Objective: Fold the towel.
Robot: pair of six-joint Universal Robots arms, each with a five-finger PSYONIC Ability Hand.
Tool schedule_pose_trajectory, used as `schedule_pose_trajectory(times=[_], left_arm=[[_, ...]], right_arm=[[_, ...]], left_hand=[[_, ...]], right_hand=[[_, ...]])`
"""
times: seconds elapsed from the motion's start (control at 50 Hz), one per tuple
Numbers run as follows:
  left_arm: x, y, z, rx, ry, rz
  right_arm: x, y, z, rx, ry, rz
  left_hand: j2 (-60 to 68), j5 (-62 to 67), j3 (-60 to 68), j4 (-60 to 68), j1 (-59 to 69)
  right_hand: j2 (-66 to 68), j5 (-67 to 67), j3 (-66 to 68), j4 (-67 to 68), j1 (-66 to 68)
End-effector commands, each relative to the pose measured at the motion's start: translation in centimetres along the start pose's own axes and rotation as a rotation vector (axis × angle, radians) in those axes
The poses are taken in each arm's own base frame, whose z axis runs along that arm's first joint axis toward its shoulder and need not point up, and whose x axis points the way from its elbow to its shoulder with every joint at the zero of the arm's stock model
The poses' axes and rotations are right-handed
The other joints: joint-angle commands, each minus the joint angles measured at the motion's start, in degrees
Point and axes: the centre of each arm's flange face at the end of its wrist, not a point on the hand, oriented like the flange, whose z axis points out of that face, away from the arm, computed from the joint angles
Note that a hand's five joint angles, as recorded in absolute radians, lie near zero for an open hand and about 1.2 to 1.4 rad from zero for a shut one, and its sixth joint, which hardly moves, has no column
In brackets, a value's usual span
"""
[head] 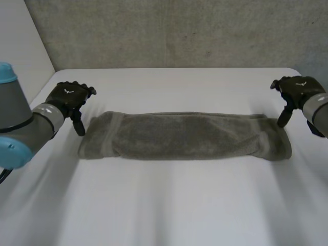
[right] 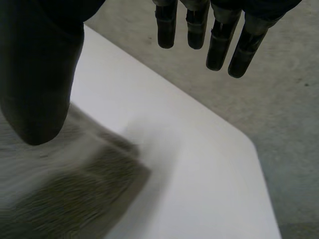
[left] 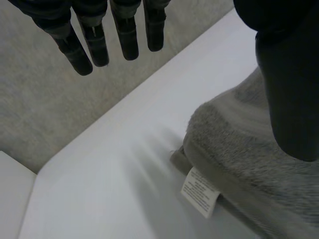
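Note:
A grey-green towel (head: 184, 136) lies folded into a long strip across the middle of the white table (head: 169, 205). My left hand (head: 69, 98) hovers just off the towel's left end, open, fingers (left: 97, 47) straight and holding nothing. Under its thumb the towel's corner (left: 234, 149) shows a white label (left: 200, 192). My right hand (head: 294, 93) hovers just off the right end, open too, fingers (right: 219, 47) straight above the table. The towel's right corner (right: 75, 194) lies below its thumb. Neither hand touches the cloth.
A grey carpeted wall (head: 174, 31) stands behind the table's far edge. The table's rounded far-right corner (right: 249, 144) lies close to my right hand. Bare table spreads in front of the towel.

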Motion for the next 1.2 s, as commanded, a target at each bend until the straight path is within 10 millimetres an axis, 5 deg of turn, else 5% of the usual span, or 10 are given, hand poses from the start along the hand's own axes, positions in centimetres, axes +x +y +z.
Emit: schedule_pose_trajectory(times=[0.02, 0.26, 0.4, 0.44, 0.68, 0.8, 0.94, 1.02, 1.1, 1.2], left_arm=[[1.0, -0.5, -3.7, 0.054, -0.019, 0.006], [3.2, 0.8, -5.5, 0.132, -0.013, -0.084], [3.4, 1.4, -5.4, 0.141, -0.016, -0.083], [3.5, 1.5, -5.4, 0.142, -0.016, -0.083], [3.6, 1.6, -5.8, 0.138, -0.014, -0.083], [3.8, 1.7, -5.9, 0.137, -0.009, -0.083], [4.1, 1.7, -5.9, 0.138, -0.001, -0.079], [4.2, 1.9, -5.9, 0.135, 0.0, -0.077], [4.2, 2.0, -5.9, 0.137, -0.001, -0.076], [4.3, 2.1, -6.0, 0.143, -0.002, -0.073]], right_arm=[[-1.5, 3.0, -3.8, -0.093, -0.077, 0.014], [-2.3, 7.9, -2.3, -0.138, -0.07, 0.03], [-2.6, 9.5, -0.8, -0.171, -0.07, 0.031], [-1.5, 9.4, -0.3, -0.167, -0.026, 0.031], [7.0, 9.3, 0.9, -0.185, 0.175, -0.151], [9.2, 4.2, 0.5, -0.068, 0.26, -0.328], [-0.4, -3.3, -1.0, 0.182, 0.089, -0.366], [-11.2, -6.0, -4.7, 0.342, -0.145, -0.414], [-21.7, -4.2, -8.9, 0.418, -0.389, -0.47], [-26.9, 0.1, -10.5, 0.371, -0.528, -0.511]], left_hand=[[-3.41, -11.57, -2.8, -3.77, -3.89], [-3.24, -11.4, -2.63, -3.6, -3.72], [-3.24, -11.4, -2.63, -3.6, -3.72], [-3.24, -11.4, -2.63, -3.6, -3.72], [-3.57, -11.73, -2.97, -3.94, -4.05], [-3.74, -11.9, -3.13, -4.1, -4.22], [-3.91, -12.07, -3.3, -4.27, -4.39], [-3.91, -12.07, -3.3, -4.27, -4.39], [-3.91, -12.07, -3.3, -4.27, -4.39], [-3.91, -12.07, -3.3, -4.27, -4.39]], right_hand=[[-2.9, -2.29, -2.92, -3.34, -2.11], [1.3, 1.92, 1.28, 0.86, 2.09], [37.82, 38.44, 37.8, 37.38, 38.61], [65.93, 66.54, 65.9, 65.49, 66.72], [66.02, 66.64, 66.0, 65.58, 66.81], [66.02, 66.64, 66.0, 65.58, 66.81], [66.02, 66.64, 66.0, 65.58, 66.81], [66.02, 66.64, 66.0, 65.58, 66.81], [66.02, 66.64, 66.0, 65.58, 66.81], [66.02, 66.64, 66.0, 65.58, 66.81]])
